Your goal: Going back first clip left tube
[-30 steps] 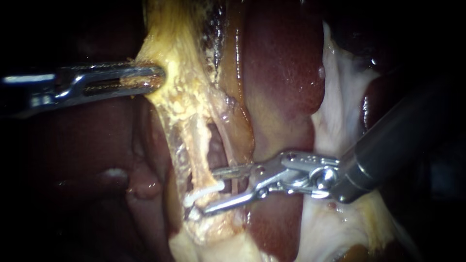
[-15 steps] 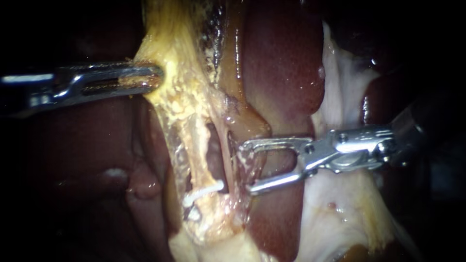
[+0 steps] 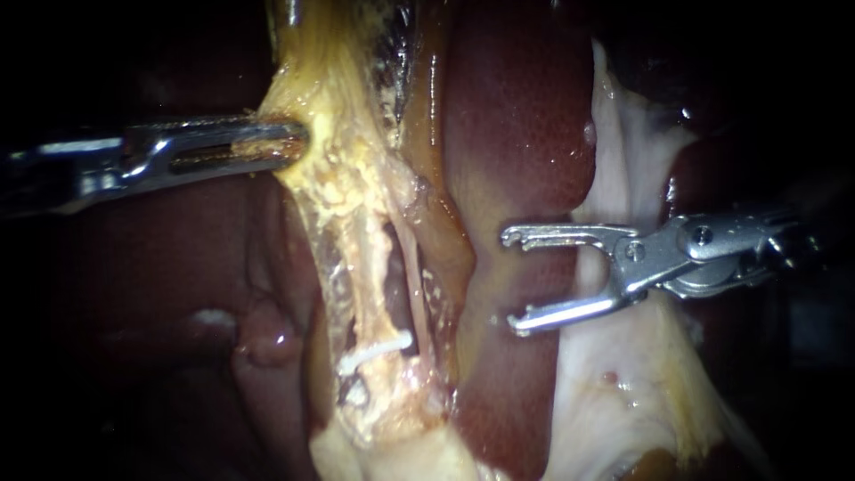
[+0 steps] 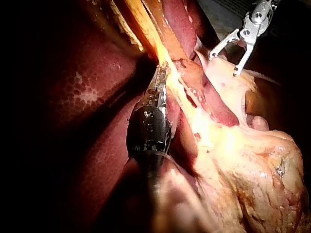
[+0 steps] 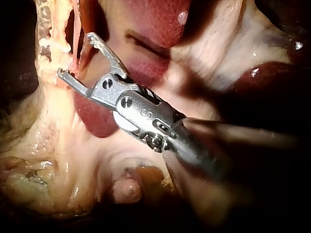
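Across the left tube (image 3: 361,267) lies a clip (image 3: 376,350), right instrument (image 3: 509,281) clear.

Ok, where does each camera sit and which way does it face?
Endoscope: close in, facing the clipped tube; left instrument comes in from left, right instrument from right.
Left wrist: on the left arm, looking down its shaft at jaws shut on yellow tissue.
Right wrist: on the right arm, looking along its open jaws toward liver.
Shared: endoscope and left wrist both show the right instrument.
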Controlling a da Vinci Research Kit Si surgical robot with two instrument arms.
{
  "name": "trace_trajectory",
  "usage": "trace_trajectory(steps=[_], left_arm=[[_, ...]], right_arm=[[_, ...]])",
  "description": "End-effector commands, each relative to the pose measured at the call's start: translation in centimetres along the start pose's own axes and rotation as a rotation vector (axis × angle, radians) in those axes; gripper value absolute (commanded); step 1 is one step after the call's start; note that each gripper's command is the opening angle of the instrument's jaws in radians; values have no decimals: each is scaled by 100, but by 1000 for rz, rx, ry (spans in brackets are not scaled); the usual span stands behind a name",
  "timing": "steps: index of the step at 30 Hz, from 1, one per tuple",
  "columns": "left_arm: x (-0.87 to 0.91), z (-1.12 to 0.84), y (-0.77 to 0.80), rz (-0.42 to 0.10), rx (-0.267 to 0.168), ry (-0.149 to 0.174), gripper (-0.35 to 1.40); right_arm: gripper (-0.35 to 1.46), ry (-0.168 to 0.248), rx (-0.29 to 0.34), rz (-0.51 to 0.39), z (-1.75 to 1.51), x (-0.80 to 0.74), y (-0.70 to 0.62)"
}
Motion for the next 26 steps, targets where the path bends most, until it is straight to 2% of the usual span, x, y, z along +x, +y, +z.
trace_trajectory(steps=[1,7,10,26], left_arm=[[5,7,2,-2,-3,10,-35],[22,41,8,-14,6,42,-35],[24,50,7,-12,8,50,-35],[23,49,3,-13,10,51,-35]], right_arm=[[60,-1,0,-5,0,0,0],[60,6,-3,-28,1,1,0],[60,9,-4,-33,2,2,0],[60,19,-5,-75,1,11,1]])
